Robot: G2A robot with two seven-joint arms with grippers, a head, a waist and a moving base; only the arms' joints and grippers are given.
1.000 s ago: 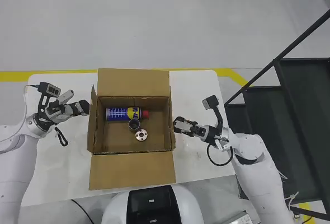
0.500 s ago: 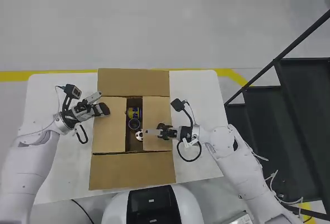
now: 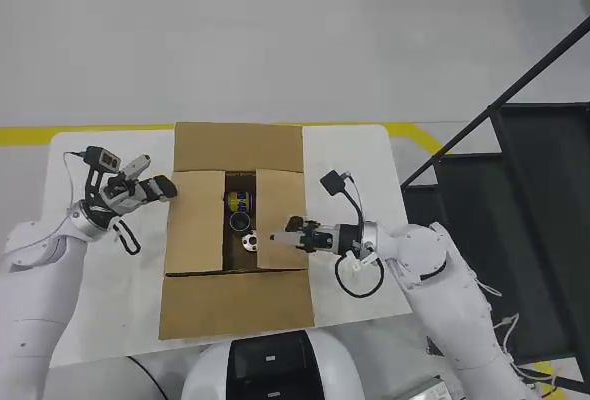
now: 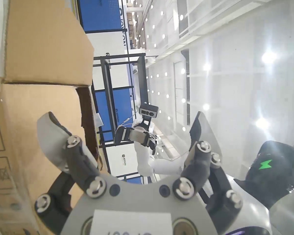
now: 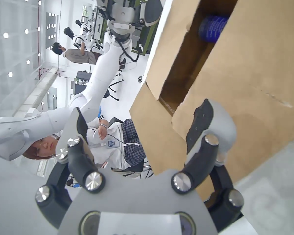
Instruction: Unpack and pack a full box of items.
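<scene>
Pale grey floor [image 3: 275,60] with a yellow line [image 3: 15,133], dark metal stairs [image 3: 535,200] off to the robot's right, then a white table [image 3: 345,160] carrying the cardboard box [image 3: 165,262] at its middle. Left flap [image 3: 197,225] and right flap [image 3: 278,215] both folded in over the opening, a gap between them; far flap [image 3: 239,147] and near flap [image 3: 237,300] lying out flat. Left gripper [image 3: 165,187] at the left flap's outer edge, wide open, holding nothing. Right gripper [image 3: 293,228] over the right flap, likewise wide open, one finger against the cardboard, nothing clamped. Down in the gap, a blue spray can [image 3: 240,197] and, nearer the robot, a small round metal piece [image 3: 248,240]. Judged as packing, closing stage: items in, side flaps down. Next, probably: draw both grippers back from the side flaps, then work a finger under a long flap and swing it over without letting the side ones spring up.
</scene>
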